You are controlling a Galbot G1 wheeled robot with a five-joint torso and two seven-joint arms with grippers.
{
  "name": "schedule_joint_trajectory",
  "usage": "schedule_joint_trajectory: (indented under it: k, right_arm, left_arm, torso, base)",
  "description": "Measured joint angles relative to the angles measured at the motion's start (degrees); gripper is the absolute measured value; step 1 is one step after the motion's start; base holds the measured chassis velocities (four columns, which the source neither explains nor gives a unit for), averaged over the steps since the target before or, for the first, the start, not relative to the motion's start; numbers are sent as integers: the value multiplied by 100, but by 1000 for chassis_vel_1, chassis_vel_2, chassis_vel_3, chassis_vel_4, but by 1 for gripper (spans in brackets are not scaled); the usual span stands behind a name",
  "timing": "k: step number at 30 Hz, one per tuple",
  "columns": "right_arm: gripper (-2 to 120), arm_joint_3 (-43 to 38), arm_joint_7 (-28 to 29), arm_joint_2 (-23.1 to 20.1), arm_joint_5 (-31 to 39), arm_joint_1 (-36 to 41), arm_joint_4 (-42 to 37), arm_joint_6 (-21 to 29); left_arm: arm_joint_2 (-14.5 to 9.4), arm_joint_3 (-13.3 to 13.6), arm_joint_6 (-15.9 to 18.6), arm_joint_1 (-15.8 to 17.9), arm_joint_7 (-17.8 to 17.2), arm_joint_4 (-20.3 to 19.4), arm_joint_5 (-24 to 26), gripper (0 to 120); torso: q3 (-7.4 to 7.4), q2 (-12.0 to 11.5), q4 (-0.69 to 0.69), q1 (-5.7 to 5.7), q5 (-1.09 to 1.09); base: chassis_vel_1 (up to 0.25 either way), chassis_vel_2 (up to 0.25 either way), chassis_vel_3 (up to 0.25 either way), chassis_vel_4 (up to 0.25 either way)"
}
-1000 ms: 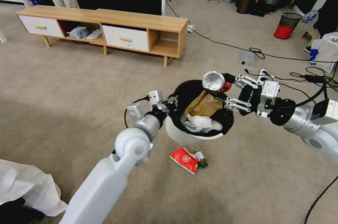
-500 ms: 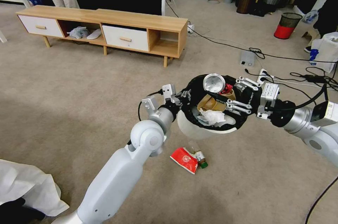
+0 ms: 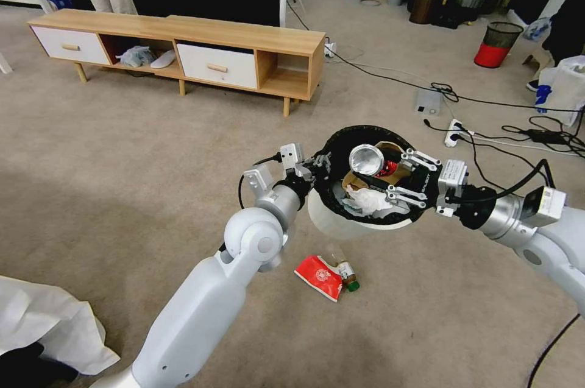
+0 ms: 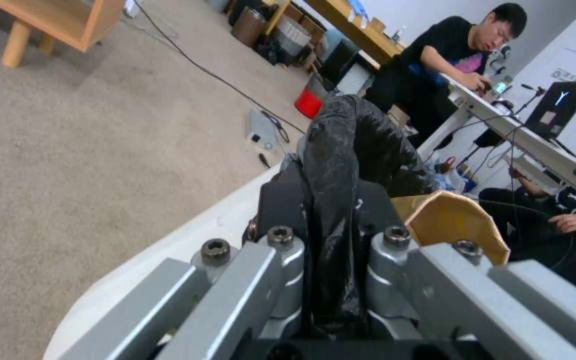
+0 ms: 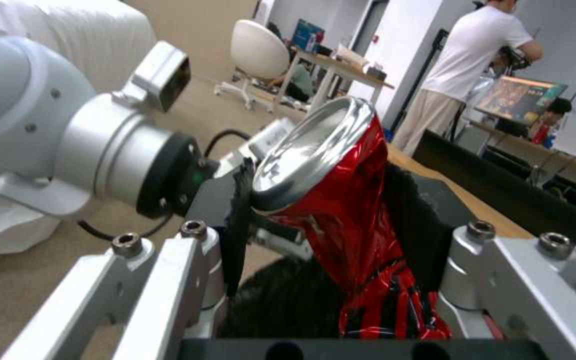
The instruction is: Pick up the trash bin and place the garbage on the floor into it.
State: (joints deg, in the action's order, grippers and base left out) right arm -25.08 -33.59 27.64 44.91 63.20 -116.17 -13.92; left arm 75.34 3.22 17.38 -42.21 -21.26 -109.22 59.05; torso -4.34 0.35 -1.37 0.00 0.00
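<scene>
The left end effector (image 3: 317, 167) pinches the bag-lined rim of the trash bin (image 3: 341, 226), holding it off the floor and tipped so its mouth faces up and toward the robot. The right end effector (image 3: 390, 178) is clamped on a crushed red can (image 3: 367, 161), poised over the bin's opening above a brown paper bag (image 3: 353, 181) and white tissue (image 3: 368, 201) already inside.

The can's long axis runs roughly across the mouth, its silver end pointing toward the left arm and slightly up. Released from there, it looks likely to land inside, as it sits near the middle of the mouth, well clear of the rim's far edge. The thin rim grip is a risk: the liner could slip between the fingers and let the bin sag or spill.

A red packet (image 3: 320, 276) and small brown bottle (image 3: 347, 273) lie on the floor just beneath the bin.
</scene>
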Motion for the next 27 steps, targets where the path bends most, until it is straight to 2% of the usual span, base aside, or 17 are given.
schedule_joint_trajectory:
  k: [12, 14, 16, 17, 20, 23, 27]
  right_arm:
    - [47, 75, 155, 47, -166, 13, 32, 28]
    - [59, 73, 179, 44, -186, 17, 39, 38]
    - [63, 73, 186, 44, -186, 17, 39, 45]
    - [71, 73, 218, 41, -185, 14, 29, 71]
    - [76, 81, 246, 39, -169, 12, 11, 95]
    - [93, 107, 283, 22, -139, 3, -10, 137]
    - [99, 126, 291, 18, -125, -15, -10, 145]
  left_arm:
    - [8, -3, 0, -16, -2, -26, 11, 7]
    - [4, -2, 0, -23, -3, -29, 11, 7]
    - [3, -2, 0, -25, -3, -31, 11, 7]
    - [2, -3, 0, -33, -4, -34, 11, 7]
    - [-3, -7, 0, -43, -5, -37, 11, 7]
    - [-21, -31, 0, -85, -6, -46, 6, 7]
    - [-24, -44, 0, -105, -7, -54, 0, 7]
  torso:
    - [0, 0, 0, 0, 0]
    - [0, 0, 0, 0, 0]
    - [0, 0, 0, 0, 0]
    - [0, 0, 0, 0, 0]
    - [0, 0, 0, 0, 0]
    - [0, 0, 0, 0, 0]
    - [0, 0, 0, 0, 0]
  base:
    - [0, 0, 0, 0]
    - [0, 0, 0, 0]
    - [0, 0, 0, 0]
    - [0, 0, 0, 0]
    - [0, 0, 0, 0]
    - [0, 0, 0, 0]
    - [0, 0, 0, 0]
